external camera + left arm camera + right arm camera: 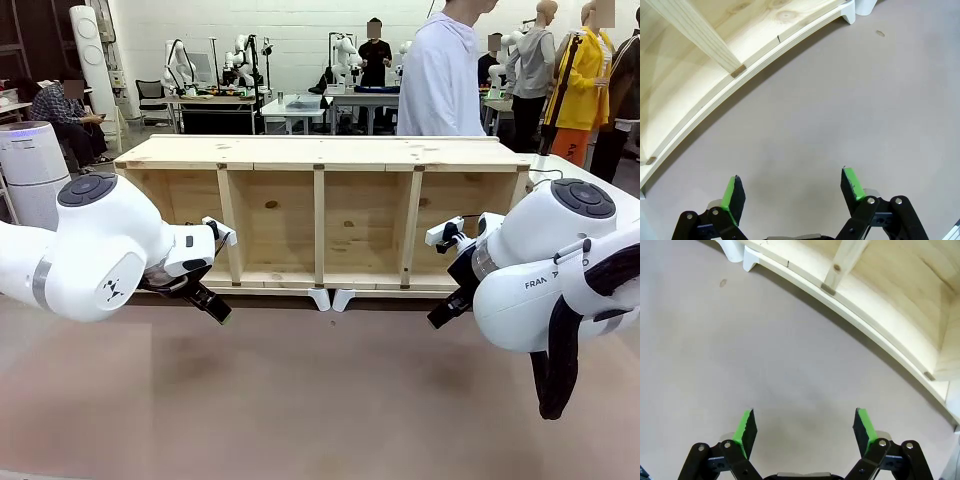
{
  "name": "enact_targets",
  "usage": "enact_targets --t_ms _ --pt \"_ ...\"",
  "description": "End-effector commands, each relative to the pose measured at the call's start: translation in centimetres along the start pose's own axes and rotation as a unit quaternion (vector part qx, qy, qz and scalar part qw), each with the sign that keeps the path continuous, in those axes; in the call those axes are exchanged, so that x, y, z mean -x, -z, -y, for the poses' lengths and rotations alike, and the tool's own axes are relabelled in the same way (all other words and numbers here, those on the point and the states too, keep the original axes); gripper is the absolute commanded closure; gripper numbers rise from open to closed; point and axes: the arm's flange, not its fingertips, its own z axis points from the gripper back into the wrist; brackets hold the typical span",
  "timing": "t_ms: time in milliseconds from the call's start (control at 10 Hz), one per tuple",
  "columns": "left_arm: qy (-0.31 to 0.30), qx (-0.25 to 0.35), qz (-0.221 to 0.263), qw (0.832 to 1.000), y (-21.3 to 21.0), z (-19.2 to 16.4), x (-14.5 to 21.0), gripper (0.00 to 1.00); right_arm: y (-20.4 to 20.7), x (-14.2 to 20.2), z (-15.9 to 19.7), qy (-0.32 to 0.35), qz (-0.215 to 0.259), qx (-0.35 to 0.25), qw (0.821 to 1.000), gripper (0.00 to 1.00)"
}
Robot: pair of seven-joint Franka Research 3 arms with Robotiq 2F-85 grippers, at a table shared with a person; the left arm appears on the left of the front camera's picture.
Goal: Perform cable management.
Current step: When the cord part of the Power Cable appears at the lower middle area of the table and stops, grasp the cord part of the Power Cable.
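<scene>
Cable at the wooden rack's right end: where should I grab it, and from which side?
A thin black loop of the cable seems to lie on the white table just right of the rack's right top corner. Probably take that loop from above with the open right claw, jaws across the strand; the rest is hidden.

Open surface (320,400) is stretching ahead of the left tool (790,176) and right tool (804,412); the wooden rack (320,152) is blocking the far side.
</scene>
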Motion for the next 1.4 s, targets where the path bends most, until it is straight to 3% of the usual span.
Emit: enact_targets --t_ms 0,200,500,800,1300 --pt "-0.003 0.0 0.0 1.0 0.0 -0.2 0.1 0.0 0.0 0.0 0.0 0.001 0.0 0.0 1.0 0.0" --pt "0.0 0.0 0.0 1.0 0.0 0.0 0.0 0.0 0.0 0.0 0.0 0.0 0.0 0.0 1.0 0.0" --pt "-0.006 -0.028 0.012 1.0 -6.0 -2.5 1.3 0.0 -5.8 0.3 1.4 0.0 0.022 0.021 1.0 0.0" --pt "-0.028 -0.076 0.045 0.996 -13.1 -5.7 5.6 0.0 -12.8 2.9 3.2 0.03 0.057 0.069 0.996 0.0" --pt "-0.092 -0.096 0.081 0.988 -18.2 -9.6 14.6 0.0 -20.5 9.6 4.1 0.111 0.106 0.133 0.979 0.0"
